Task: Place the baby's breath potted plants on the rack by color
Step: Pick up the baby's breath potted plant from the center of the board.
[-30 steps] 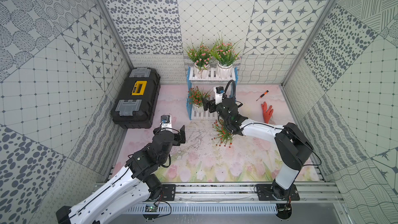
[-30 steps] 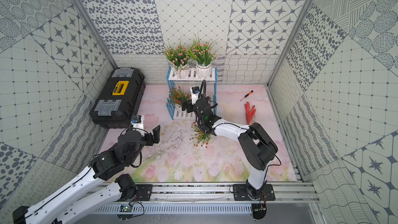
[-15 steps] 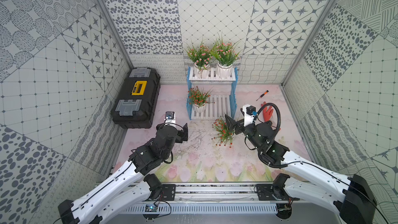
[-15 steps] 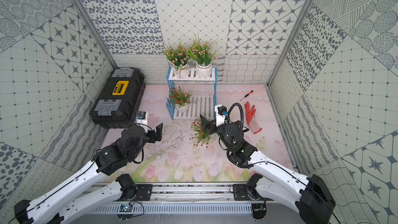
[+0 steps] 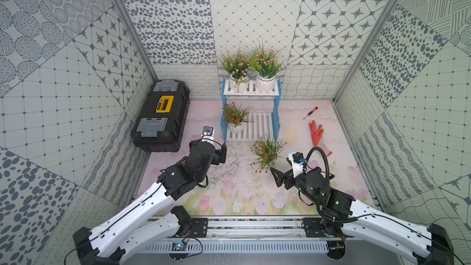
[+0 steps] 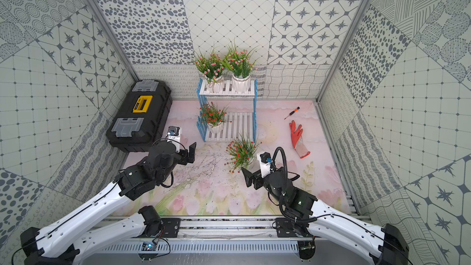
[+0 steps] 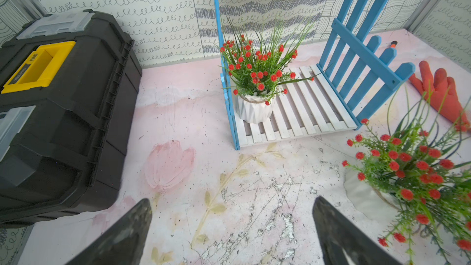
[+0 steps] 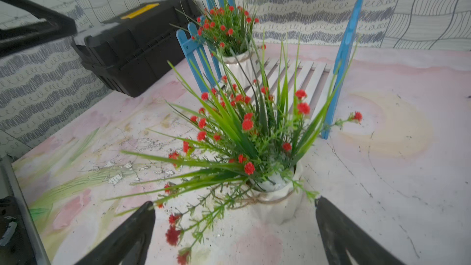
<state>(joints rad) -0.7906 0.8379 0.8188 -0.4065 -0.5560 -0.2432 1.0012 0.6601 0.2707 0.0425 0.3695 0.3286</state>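
The rack (image 5: 251, 92) stands at the back of the mat. Two pink baby's breath potted plants (image 5: 235, 68) (image 5: 266, 63) sit on its top shelf. On the left of its lower shelf sits a red one (image 5: 234, 117) (image 7: 254, 77). Another red plant (image 5: 267, 150) (image 8: 275, 205) stands on the mat in front of the rack. My right gripper (image 5: 276, 177) (image 8: 234, 225) is open just short of that plant's pot and apart from it. Left of that plant, my left gripper (image 5: 221, 154) (image 7: 232, 225) hangs open and empty over bare mat.
A black-and-yellow toolbox (image 5: 160, 115) lies along the left wall. A screwdriver (image 5: 310, 112) and an orange glove (image 5: 317, 133) lie right of the rack. Patterned walls close in three sides. The right half of the rack's lower shelf (image 5: 261, 126) holds nothing.
My right arm has drawn back from the rack towards the front, and its gripper now faces the red plant on the mat. The left gripper has edged slightly towards the rack.
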